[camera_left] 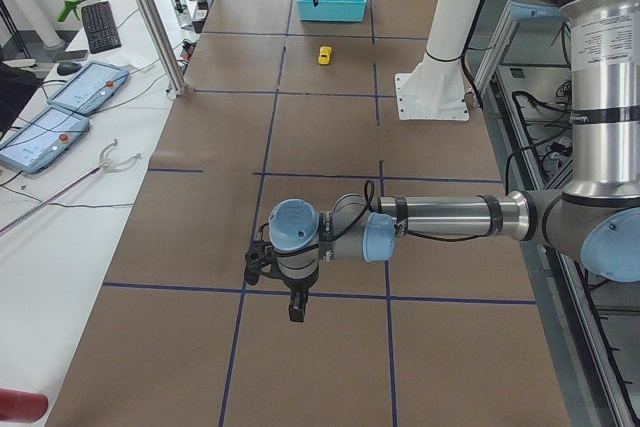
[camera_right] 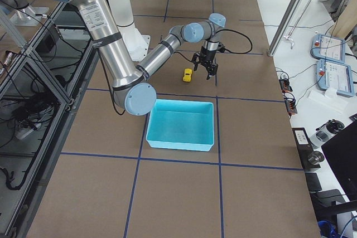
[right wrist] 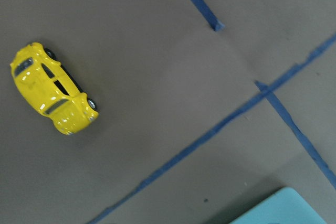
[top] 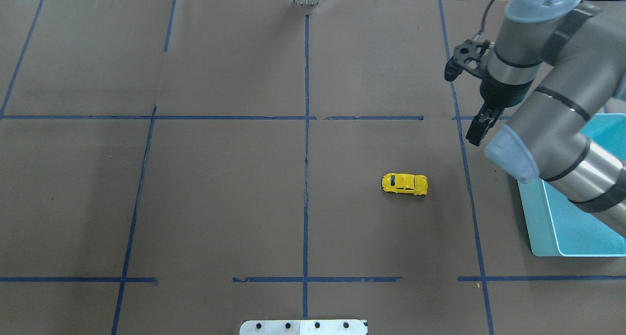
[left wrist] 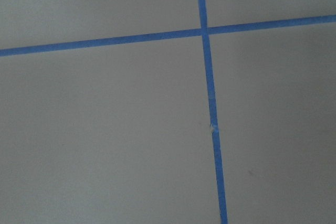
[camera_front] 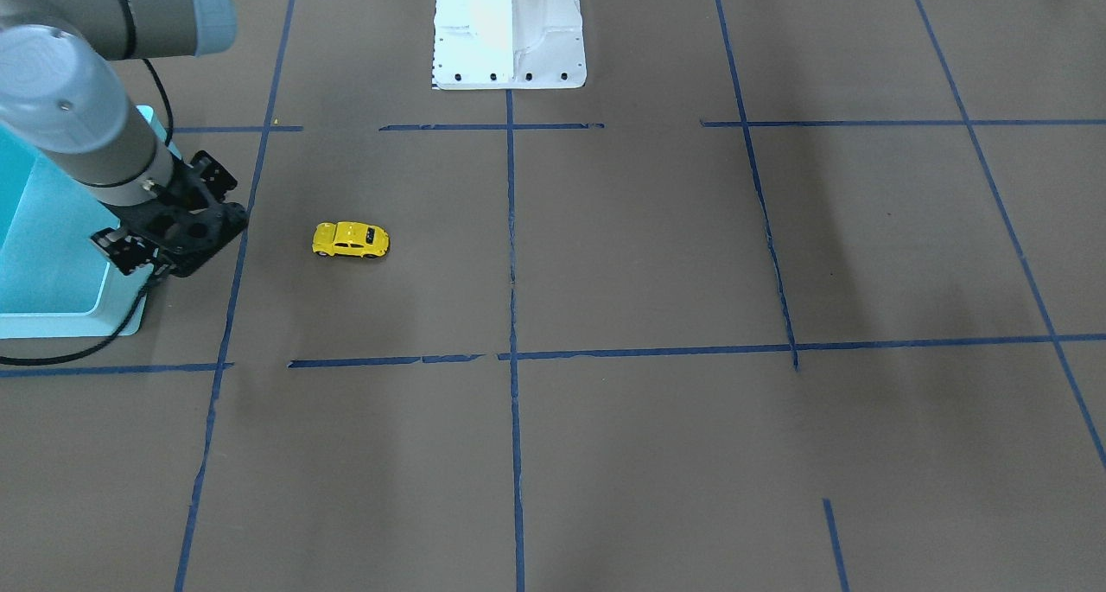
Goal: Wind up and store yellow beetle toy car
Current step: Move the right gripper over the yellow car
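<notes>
Brown table (top: 195,203) | right hand (camera_right: 207,72) hovers, pointing down (near yellow car (top: 405,184))

One yellow beetle toy car (top: 405,184), one turquoise bin (camera_right: 181,124), and seemingly two grippers: left gripper (camera_left: 296,313), right gripper (camera_right: 206,72).

The front view looks steeply down across the counter (camera_front: 657,454), base (camera_front: 510,30) at its top; the overhead looks forward from behind that base; both share the car (camera_front: 350,240); the end views look along the counter from afar; the right wrist camera hangs close over the car; the left looks closely at taped counter.
</notes>
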